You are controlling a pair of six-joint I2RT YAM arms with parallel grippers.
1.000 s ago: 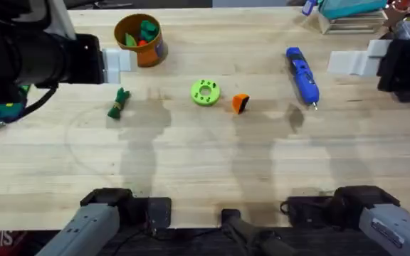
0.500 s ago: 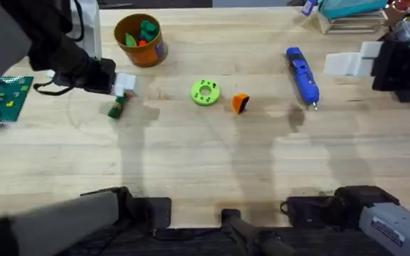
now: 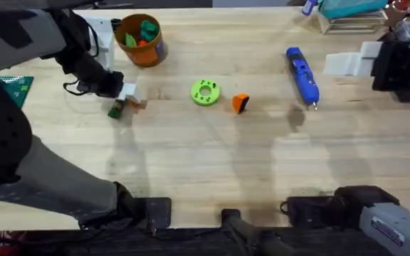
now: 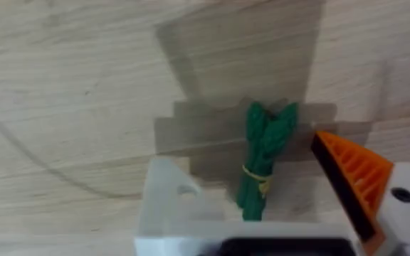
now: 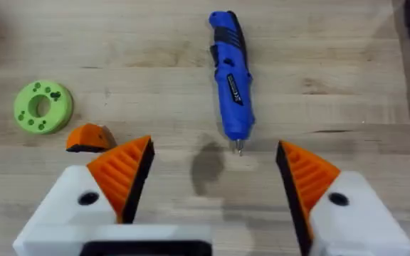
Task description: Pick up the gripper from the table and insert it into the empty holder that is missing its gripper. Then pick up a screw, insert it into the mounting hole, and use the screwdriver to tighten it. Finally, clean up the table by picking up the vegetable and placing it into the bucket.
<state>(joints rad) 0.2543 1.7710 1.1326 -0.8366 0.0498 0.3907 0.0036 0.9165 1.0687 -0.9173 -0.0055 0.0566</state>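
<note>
The dark-green vegetable (image 3: 116,108) (image 4: 262,165) lies on the table. My left gripper (image 3: 128,98) (image 4: 251,171) is open, with one finger on each side of it. One of its fingers is the bare white holder (image 4: 166,195); the other carries an orange pad (image 4: 351,174). The orange gripper (image 3: 240,103) (image 5: 90,137) lies mid-table beside a lime-green disc (image 3: 205,92) (image 5: 41,107). The blue screwdriver (image 3: 302,75) (image 5: 230,78) lies to its right. My right gripper (image 3: 351,64) (image 5: 212,178) hovers open to the right of the screwdriver. The orange bucket (image 3: 153,50) stands at the back left. The screw is too small to make out.
The bucket holds green and red toy pieces. A green toy-brick baseplate (image 3: 16,87) lies at the left edge. Teal and white clutter (image 3: 351,13) sits at the back right. Bare wood stretches across the near half of the table.
My left arm has swung from the far left and come down over the vegetable. The right gripper has hardly moved.
</note>
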